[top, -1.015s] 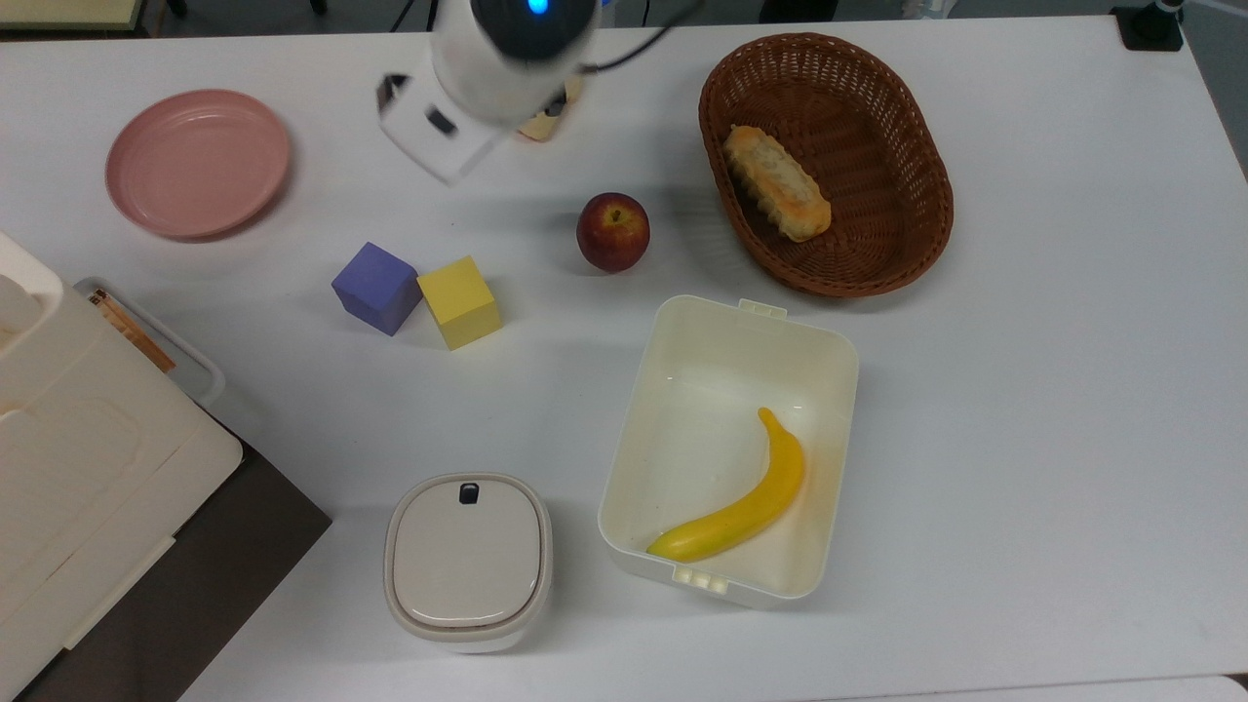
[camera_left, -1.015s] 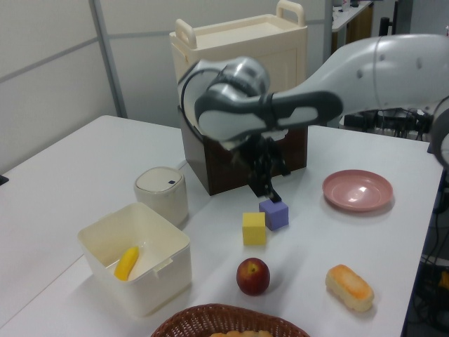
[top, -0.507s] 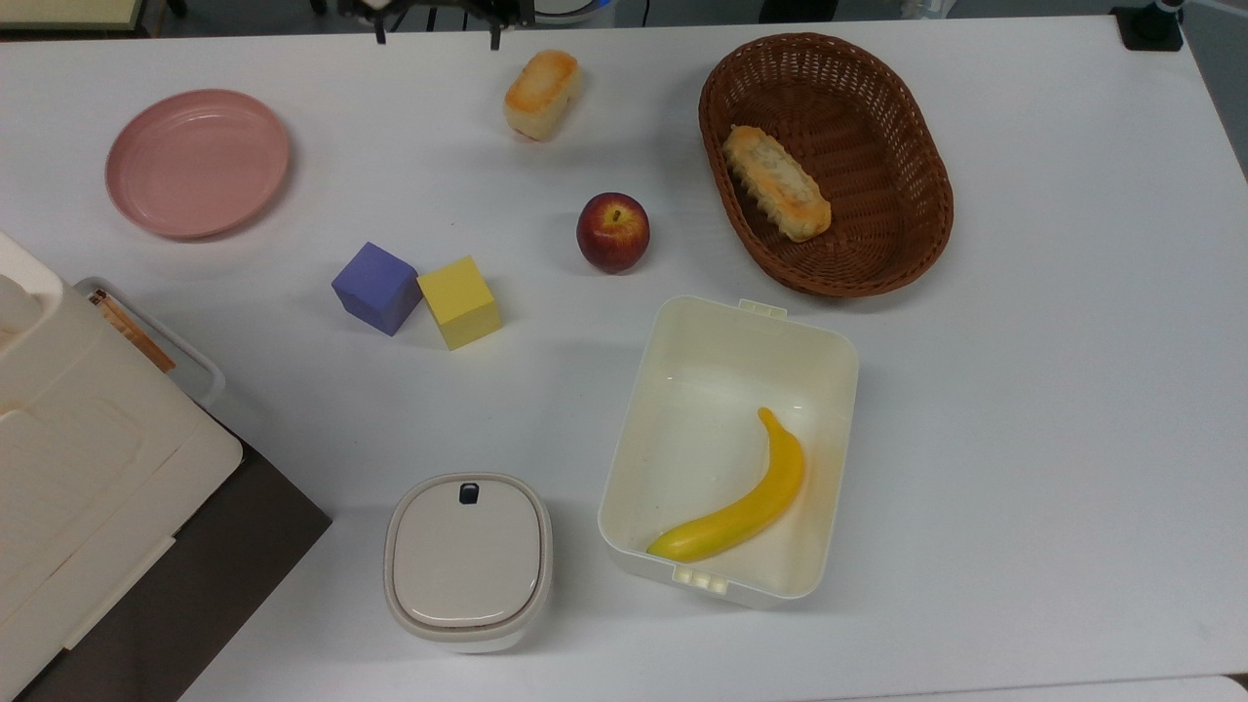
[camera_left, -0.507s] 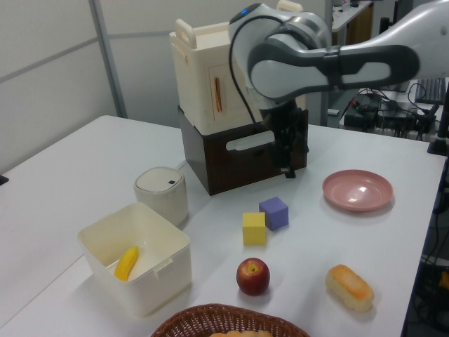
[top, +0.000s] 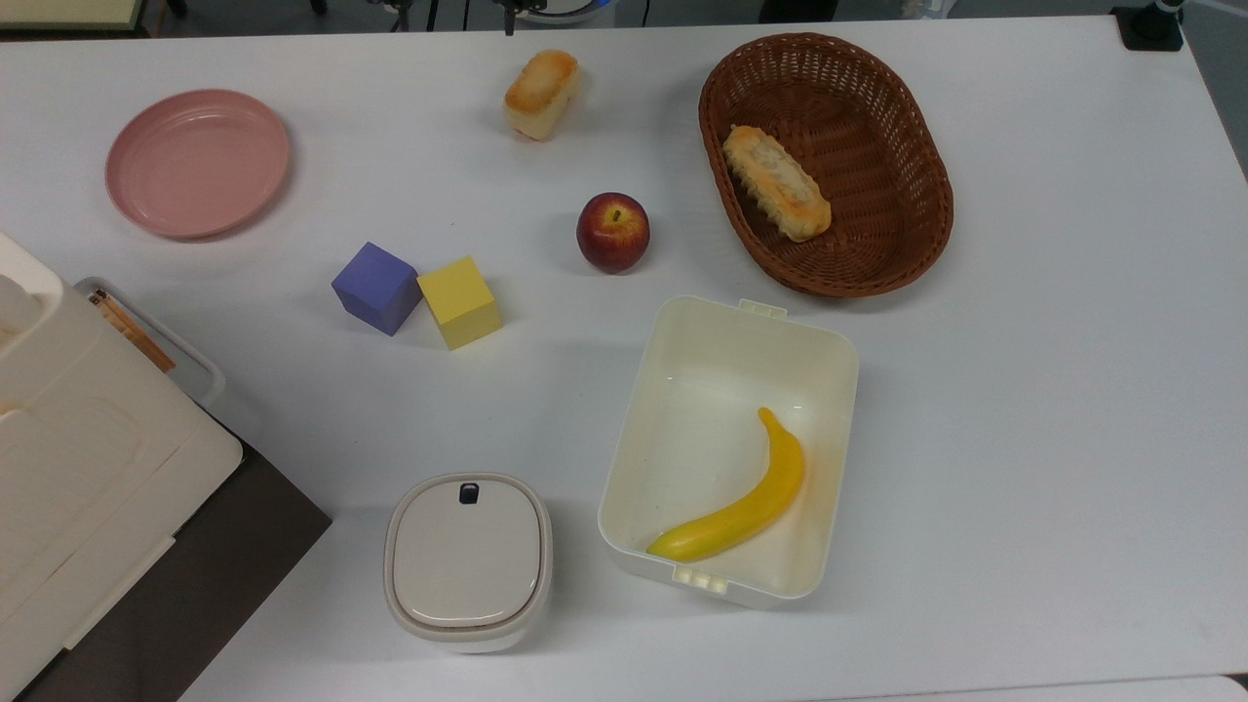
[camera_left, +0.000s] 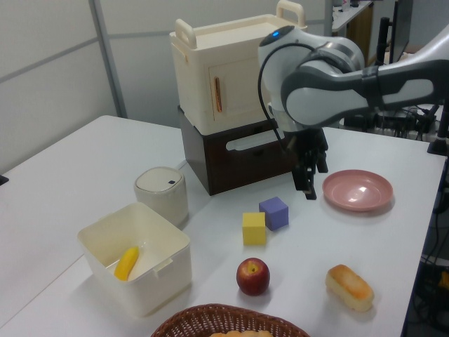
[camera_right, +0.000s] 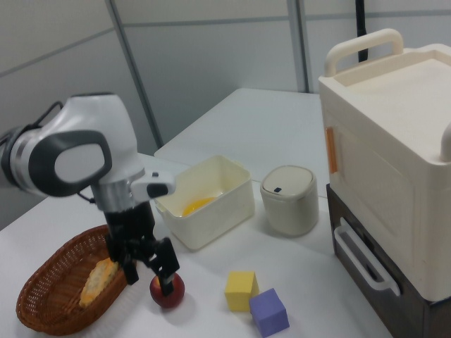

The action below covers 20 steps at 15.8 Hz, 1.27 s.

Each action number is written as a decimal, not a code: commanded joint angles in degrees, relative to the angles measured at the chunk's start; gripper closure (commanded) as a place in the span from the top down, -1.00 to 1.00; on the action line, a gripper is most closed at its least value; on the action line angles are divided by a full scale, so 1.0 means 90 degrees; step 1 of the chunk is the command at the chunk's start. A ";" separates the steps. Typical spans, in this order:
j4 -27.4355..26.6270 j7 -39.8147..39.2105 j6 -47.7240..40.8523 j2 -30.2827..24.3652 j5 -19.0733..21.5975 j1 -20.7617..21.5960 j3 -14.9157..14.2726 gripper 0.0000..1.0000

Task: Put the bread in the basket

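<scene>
The bread (top: 542, 93), a short bun with an orange-golden top, lies on the white table near the far edge in the top view, to the left of the basket (top: 882, 117). The left view has the bread (camera_left: 349, 286) at the lower right and the basket's rim (camera_left: 217, 310) at the bottom edge. The dark brown wicker basket holds a longer, paler ridged loaf (top: 775, 182). My gripper (camera_left: 312, 179) hangs in the air, open and holding nothing, well above and to the left of the bread in the left view. In the right view the gripper (camera_right: 148, 276) hangs in front of the apple, beside the basket (camera_right: 42, 320).
A red apple (top: 612, 231) sits between bread and cream tub (top: 682, 322), which holds a banana (top: 741, 502). Blue cube (top: 376, 288) and yellow cube (top: 459, 301) touch mid-table. A pink plate (top: 198, 161), a white lidded container (top: 468, 561) and a cream cabinet (camera_left: 238, 77) stand around.
The arm swung from above the cubes toward the left view's right, ending beside the pink plate. In the top view it withdrew past the top edge, uncovering the bread.
</scene>
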 commanded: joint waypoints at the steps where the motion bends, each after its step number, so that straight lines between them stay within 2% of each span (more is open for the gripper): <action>1: -0.1027 0.0128 0.0653 -0.0463 0.0182 0.0019 0.0027 1.00; 5: -0.1389 0.0128 0.0870 -0.0307 0.0192 0.0077 0.0027 1.00; 9: -0.1400 0.0128 0.0850 0.0025 0.0416 0.0320 0.0027 1.00; 20: -0.1361 0.0138 0.0831 0.0933 0.0437 0.0585 0.0027 1.00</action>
